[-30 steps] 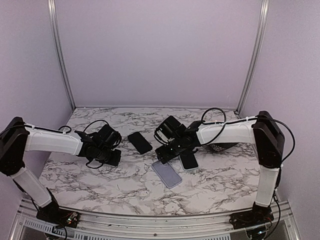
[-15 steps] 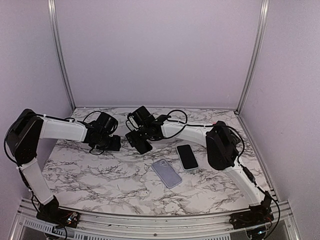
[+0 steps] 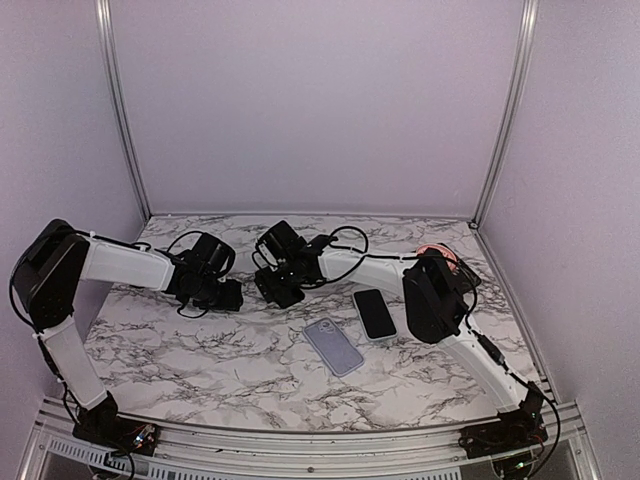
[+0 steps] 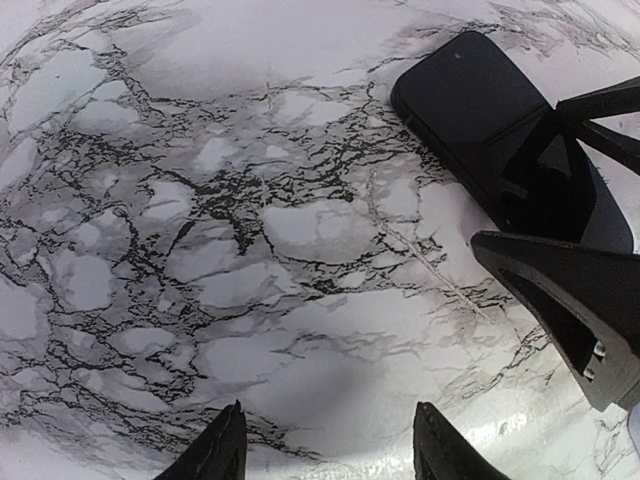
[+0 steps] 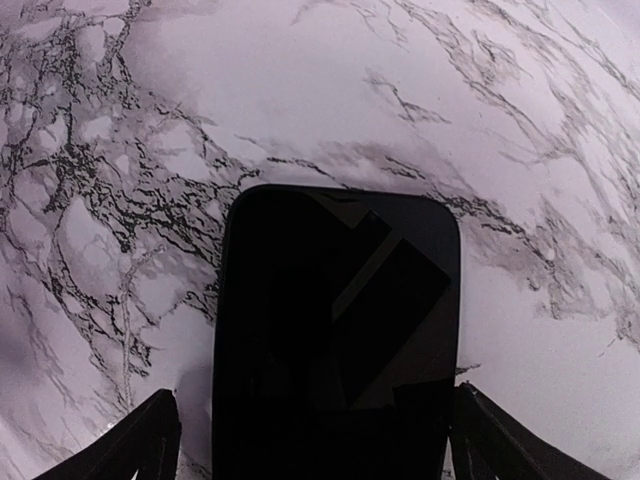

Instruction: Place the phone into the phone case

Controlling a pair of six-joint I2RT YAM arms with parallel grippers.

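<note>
A black phone [image 5: 335, 330] lies flat on the marble table at the back middle; it also shows in the left wrist view [image 4: 480, 100]. My right gripper [image 5: 320, 445] is open and low over it, one finger on each long side; in the top view [image 3: 283, 287] it hides most of the phone. A pale lavender phone case [image 3: 333, 346] lies empty near the table's middle front. My left gripper [image 4: 330, 455] is open and empty over bare marble, just left of the phone, and shows in the top view [image 3: 226, 293] too.
A second dark-screened phone with a light rim [image 3: 376, 313] lies right of the case. The right gripper's black fingers [image 4: 570, 300] reach into the left wrist view from the right. Metal posts stand at the back corners.
My right arm has swung left and back, from over the case and second phone to the black phone at the back middle. My left gripper has shifted slightly back.
</note>
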